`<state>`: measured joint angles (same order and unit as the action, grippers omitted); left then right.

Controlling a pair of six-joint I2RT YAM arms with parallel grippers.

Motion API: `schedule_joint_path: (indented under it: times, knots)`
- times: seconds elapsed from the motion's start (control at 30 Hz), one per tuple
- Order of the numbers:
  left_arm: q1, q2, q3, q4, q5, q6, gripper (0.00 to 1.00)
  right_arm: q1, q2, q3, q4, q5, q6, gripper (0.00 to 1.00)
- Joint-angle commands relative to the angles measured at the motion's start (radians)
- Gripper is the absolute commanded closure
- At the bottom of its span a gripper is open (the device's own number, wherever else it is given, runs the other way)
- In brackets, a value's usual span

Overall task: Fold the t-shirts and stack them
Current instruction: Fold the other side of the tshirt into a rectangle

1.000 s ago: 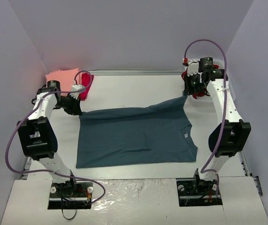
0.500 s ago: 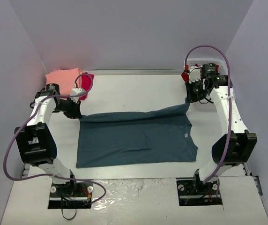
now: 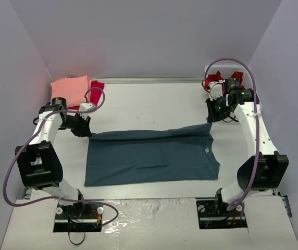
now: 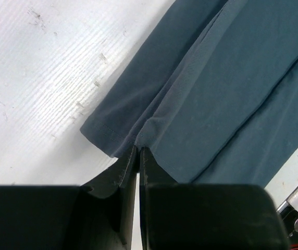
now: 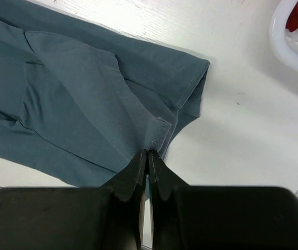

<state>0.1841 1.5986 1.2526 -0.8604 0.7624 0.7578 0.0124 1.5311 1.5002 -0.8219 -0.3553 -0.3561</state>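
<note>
Top view: the slate-blue t-shirt [image 3: 151, 156] lies spread on the white table [image 3: 149, 99], between the two arms and nearer their bases than the back wall. Its far edge is doubled over toward the near side, forming a narrow band along the top.

The left gripper [image 3: 89, 133] sits at the far left corner of that band. In the left wrist view its fingers [image 4: 123, 172] are pressed together, with only a thin slit between them, and the shirt's hemmed corner runs into their tips, so the cloth is pinched.

The right gripper [image 3: 210, 121] sits at the far right corner. In the right wrist view its fingers [image 5: 133, 172] are likewise closed, with a stitched edge of the same shirt caught at the tips.

A salmon-pink t-shirt [image 3: 71, 88] lies at the far left corner of the table, and a crimson t-shirt [image 3: 96, 86] touches its right side. At the far right stands a white lattice basket [image 3: 253, 86], just beyond the right gripper, with dark red cloth [image 3: 219, 77] lying in it and over its rim.
</note>
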Motion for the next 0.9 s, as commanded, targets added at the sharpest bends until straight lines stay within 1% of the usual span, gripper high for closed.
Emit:
schedule_joint_path:
  times: [0.0,0.6,0.87]
  knots:
    - [0.008,-0.063,-0.012,-0.028,0.023,0.041,0.98,-0.006,-0.058,-0.023,-0.04,0.012,-0.021,1.0]
    - [0.008,-0.114,-0.084,-0.048,0.02,0.087,0.98,-0.008,-0.146,-0.123,-0.059,0.016,-0.044,1.0]
    - [0.008,-0.121,-0.122,-0.052,0.003,0.129,0.98,-0.006,-0.155,-0.172,-0.06,0.018,-0.061,1.0]
